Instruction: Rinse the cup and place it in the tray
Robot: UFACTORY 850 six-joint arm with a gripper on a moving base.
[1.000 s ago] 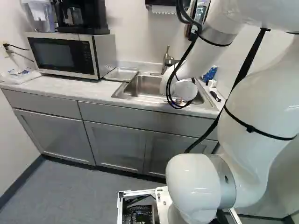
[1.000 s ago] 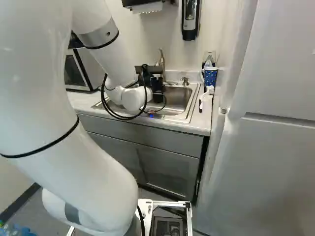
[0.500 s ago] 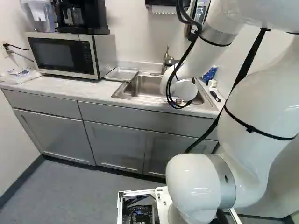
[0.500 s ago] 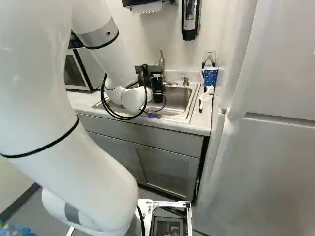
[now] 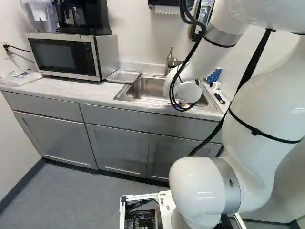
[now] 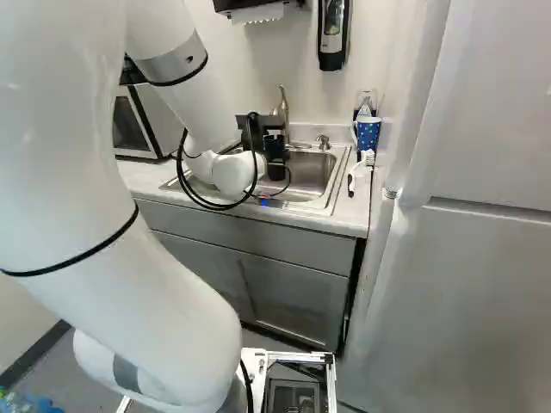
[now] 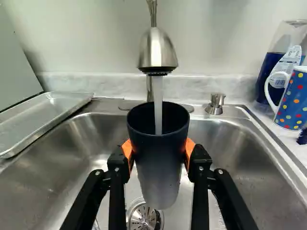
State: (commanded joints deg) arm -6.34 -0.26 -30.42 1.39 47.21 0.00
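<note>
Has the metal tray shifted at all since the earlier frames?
No. In the left base view the tray sits exactly where it did, just right of the microwave.

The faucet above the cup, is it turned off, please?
No, a stream of water runs from the faucet down into the cup.

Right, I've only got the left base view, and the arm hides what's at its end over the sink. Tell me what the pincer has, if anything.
Observer: The pincer is shut on a dark cup, with its orange pads against opposite sides.

Operator: Say whether any water is reaching it.

Observer: Yes, a stream falls from the faucet into the cup's open mouth.

Operator: Now describe what shows in the sink beyond the cup's lower end.

Observer: A drain strainer, partly hidden by the cup.
</note>
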